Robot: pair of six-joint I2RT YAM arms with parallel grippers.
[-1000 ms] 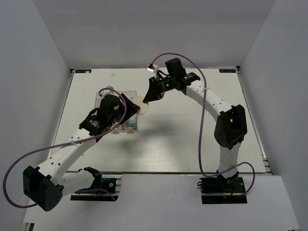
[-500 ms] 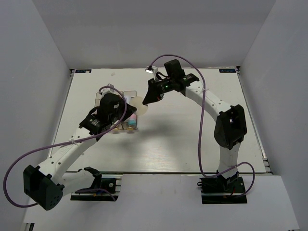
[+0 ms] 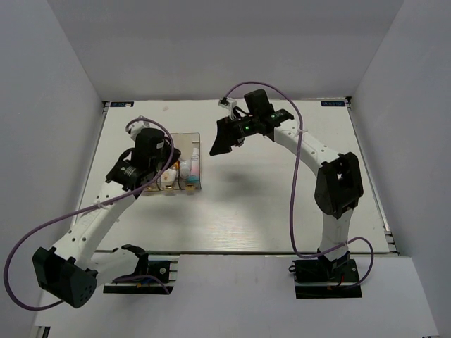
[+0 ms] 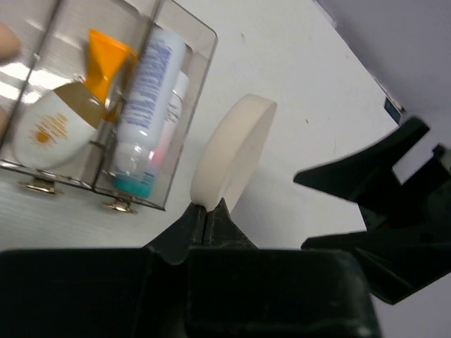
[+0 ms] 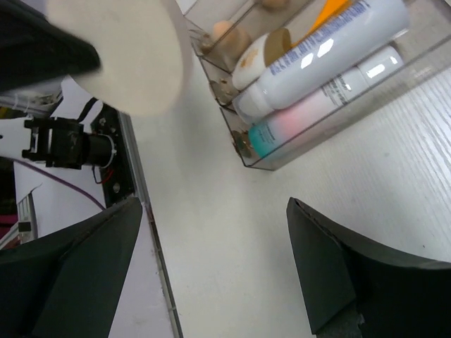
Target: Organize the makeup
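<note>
The clear box (image 4: 192,44) at the left holds the orange tube (image 4: 106,60) and white tubes (image 4: 148,91). Above the box, the left gripper (image 4: 206,211) clenches the round cream puff (image 4: 236,155) by its rim. Farther right, the right gripper (image 5: 213,211) hangs released, counter (image 3: 282,204) showing between its spread fingers.

Left wrist view: round cream puff (image 4: 232,151), lower rim buried between closed fingers of left gripper (image 4: 206,213); beige sponge (image 4: 5,41) cropped at 9 o'clock edge. Right wrist view: puff blurred, cropped at 12 o'clock edge; orange tube (image 5: 330,10) likewise. Top view: puff visible, clear boxes (image 3: 184,139) half covered at 9 o'clock by left arm (image 3: 141,165)
</note>
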